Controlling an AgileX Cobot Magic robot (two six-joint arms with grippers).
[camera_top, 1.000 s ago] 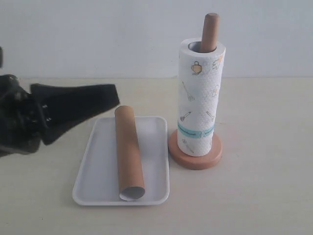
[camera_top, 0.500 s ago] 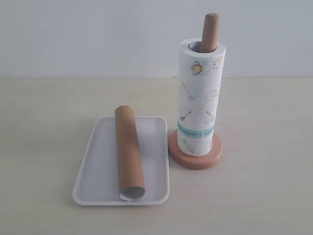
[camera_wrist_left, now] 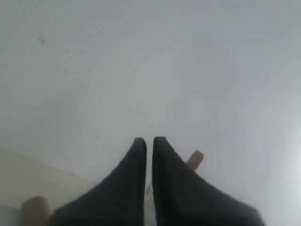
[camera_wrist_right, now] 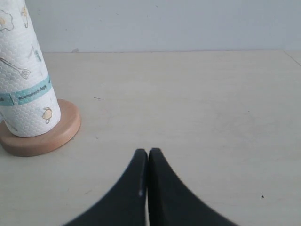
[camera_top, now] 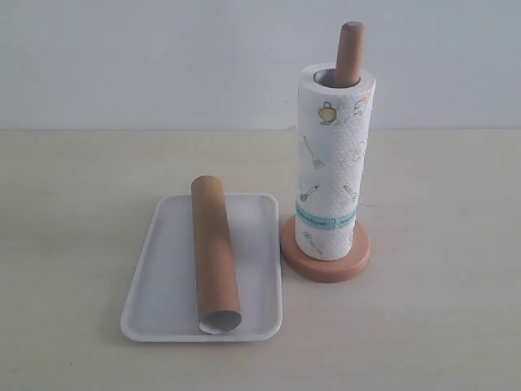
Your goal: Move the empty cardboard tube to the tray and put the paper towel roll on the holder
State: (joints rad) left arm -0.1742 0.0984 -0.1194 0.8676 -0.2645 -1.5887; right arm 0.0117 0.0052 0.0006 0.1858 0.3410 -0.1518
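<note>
Work looks finished to me, one tube (camera_top: 215,252) lying in the one tray (camera_top: 167,269) at lower left and one roll (camera_top: 332,163) seated on the one holder (camera_top: 351,50) right of centre, so I'd park left fingers (camera_wrist_left: 127,188) and right fingers (camera_wrist_right: 164,193), both pressed together, well clear of the bench (camera_top: 440,326).

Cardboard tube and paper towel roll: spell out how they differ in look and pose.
Look: the cardboard tube is slim and plain brown; the paper towel roll is thick, white, printed with small drawings and a teal band.
Pose: the cardboard tube lies on its side in the tray; the paper towel roll stands upright on the holder, whose post pokes out of its core.
Shared: both are hollow cylinders.
</note>
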